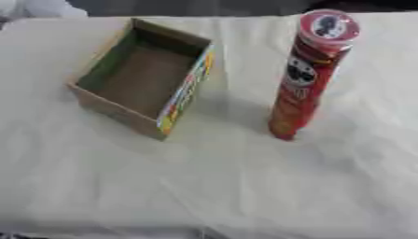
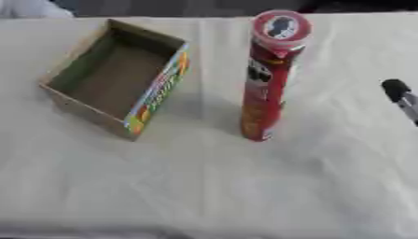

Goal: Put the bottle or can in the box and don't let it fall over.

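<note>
A tall red crisp can (image 1: 307,74) with a pale lid stands upright on the white cloth, right of centre. To its left lies an open cardboard box (image 1: 143,77), brown inside with a colourful printed side facing the can, and nothing in it. The two stand apart with a strip of cloth between them. In the right eye view a single black fingertip of my right hand (image 2: 399,95) pokes in at the right edge, well to the right of the can and not touching it. The rest of that hand is out of view. My left hand shows in neither view.
A creased white cloth (image 1: 212,186) covers the table, with wide bare cloth in front of the box and the can. The table's far edge runs just behind the box. Something pale sits at the far left corner (image 1: 37,7).
</note>
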